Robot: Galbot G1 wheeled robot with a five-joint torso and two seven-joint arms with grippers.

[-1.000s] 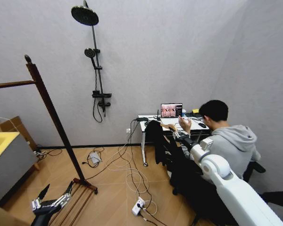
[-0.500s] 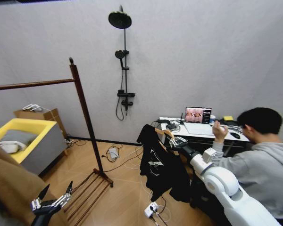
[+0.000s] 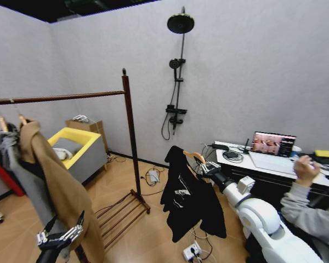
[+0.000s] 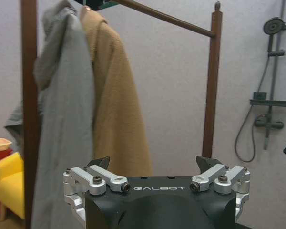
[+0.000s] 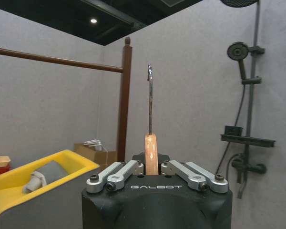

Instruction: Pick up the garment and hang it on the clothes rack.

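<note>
The clothes rack [image 3: 129, 137] stands on the wooden floor left of centre in the head view, 1 horizontal bar [image 3: 60, 97] running from its knobbed upright toward the left edge. 2 garments already hang at the bar's left end: a long tan coat [image 3: 60, 192] and, touching it on the far side, a grey hooded jacket [image 3: 13, 159]. The stretch of bar between the coat and the upright is bare. Behind the rack sits a yellow-rimmed sofa chair with a cardboard box [image 3: 88, 125] just beyond it. 1 black shower stand [image 3: 176, 82] is fixed to the back wall. Cables and a power strip [image 3: 189, 251] lie on the floor below the garment.

The garment [image 3: 189, 200], 1 black short-sleeved top, hangs in the air right of the rack and well apart from it, long axis vertical, hem toward the floor. Its wooden hanger [image 3: 193, 157] tilts, with the metal hook [image 5: 149, 98] pointing straight up in the right wrist view. The right hand [image 3: 207, 167] is clenched on the hanger's neck, arm stretched forward beside the counter [image 3: 274, 167] carrying 1 laptop [image 3: 273, 145].

The left hand [image 3: 59, 236] hangs low at the bottom left, fingers spread and holding nothing, just in front of the coat.
</note>
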